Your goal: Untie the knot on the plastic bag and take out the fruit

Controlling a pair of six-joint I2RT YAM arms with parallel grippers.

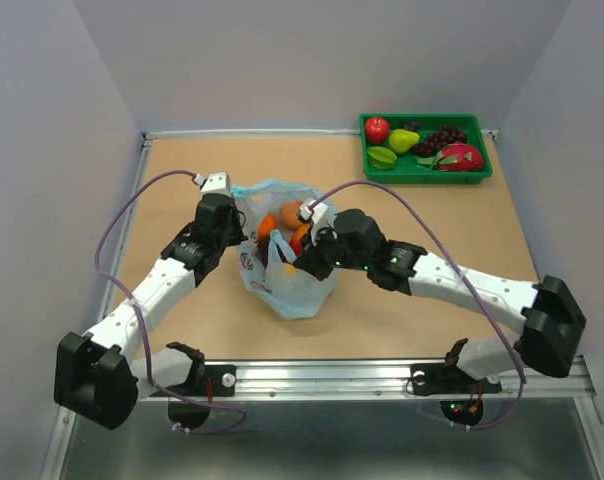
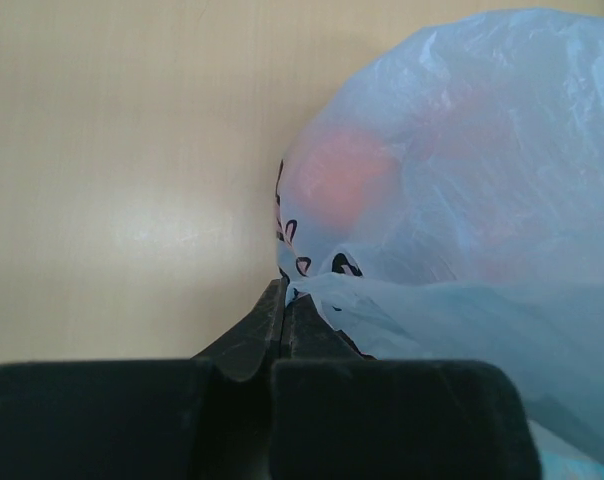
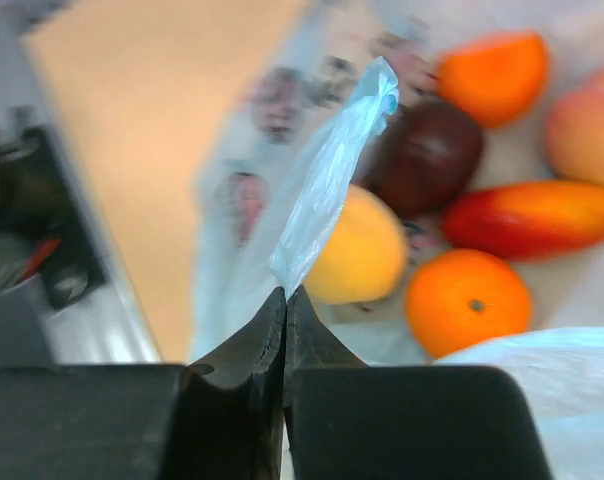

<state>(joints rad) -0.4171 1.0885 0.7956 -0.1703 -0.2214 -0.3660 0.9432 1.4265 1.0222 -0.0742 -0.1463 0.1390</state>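
Note:
The light blue plastic bag [image 1: 287, 262] lies mid-table, its mouth spread open with fruit showing inside. No tied knot shows; the handle loops are apart. My left gripper [image 2: 284, 290] is shut on the bag's edge [image 2: 352, 300] at its left side. My right gripper [image 3: 285, 293] is shut on a thin handle strip [image 3: 332, 180] and holds it up over the opening. Inside lie an orange [image 3: 467, 300], a yellow fruit [image 3: 364, 250], a dark plum [image 3: 427, 155], a red-orange mango [image 3: 537, 215] and more orange fruit [image 3: 497, 75].
A green tray [image 1: 425, 172] at the back right holds a red apple [image 1: 377, 128], a green pear, a star fruit, dark grapes and a pink dragon fruit. Grey walls bound the table on three sides. A metal rail runs along the near edge.

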